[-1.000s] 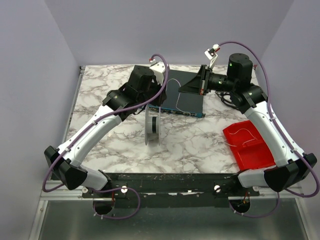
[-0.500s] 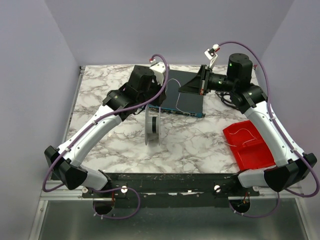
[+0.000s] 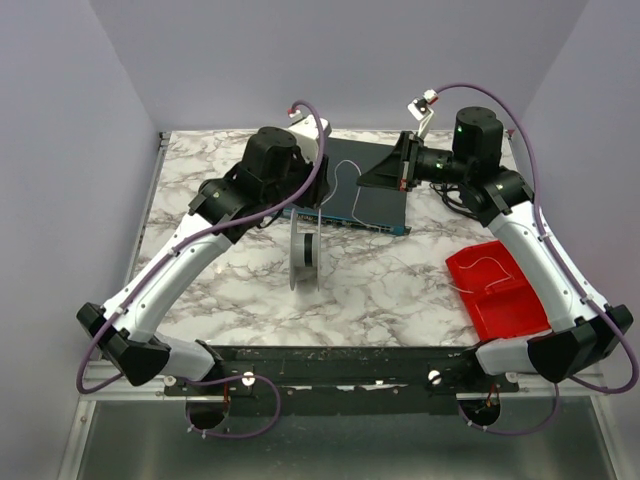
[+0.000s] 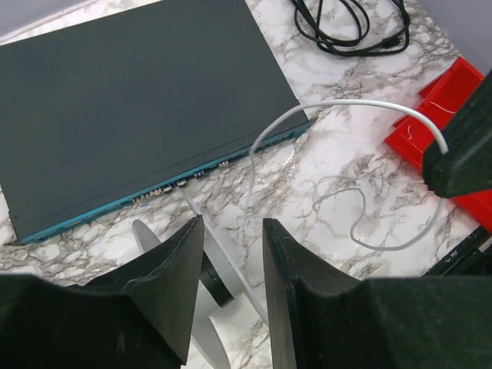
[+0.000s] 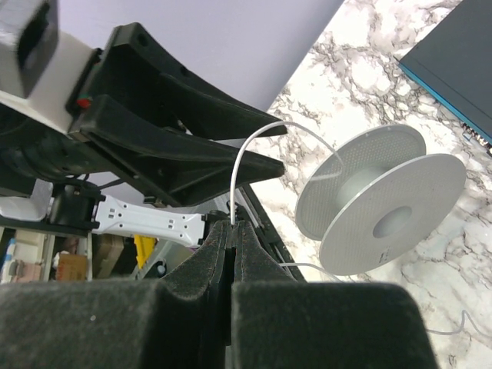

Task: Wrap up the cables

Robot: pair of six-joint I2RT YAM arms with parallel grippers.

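Remote view: my right gripper [image 5: 233,234], held out level over the flat, matte dark box [image 4: 131,100], is clamped on the hair-thin white wire [image 5: 244,157]. The wire arcs to a smooth grey spool [image 5: 384,196] standing on edge on the veined marble table [image 3: 400,290]. My left gripper [image 4: 231,284] hangs above the spool, its jaws narrowly parted and empty.

The white wire [image 5: 234,196] vanishes between the right fingers [image 5: 207,269]; red tray [image 4: 457,84] cropped.

The thin white wire [image 4: 338,102] arcs slackly across the right centre of the left wrist view, curling back lower right.
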